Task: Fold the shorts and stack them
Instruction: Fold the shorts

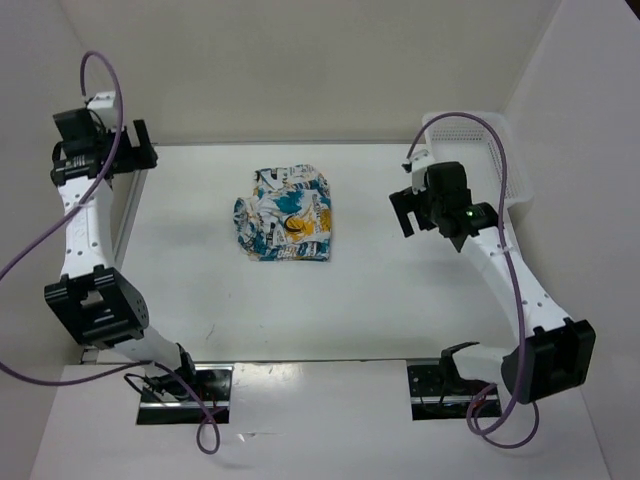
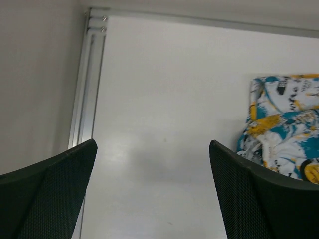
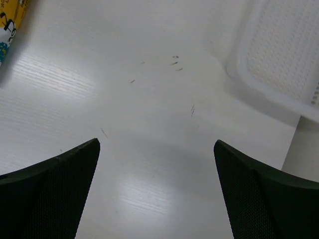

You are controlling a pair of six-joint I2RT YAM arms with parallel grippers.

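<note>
The shorts [image 1: 285, 214], white fabric with a teal, yellow-orange and black print, lie folded in a compact bundle at the middle back of the table. Their left part shows at the right edge of the left wrist view [image 2: 284, 129], and a small corner shows at the top left of the right wrist view [image 3: 9, 27]. My left gripper [image 1: 140, 150] is open and empty, raised at the far left back corner, well left of the shorts. My right gripper [image 1: 408, 212] is open and empty, above the table to the right of the shorts.
A white perforated basket [image 1: 495, 150] stands at the back right against the wall, also in the right wrist view [image 3: 279, 55]. A metal rail [image 2: 87, 84] runs along the table's left edge. White walls enclose the back and sides.
</note>
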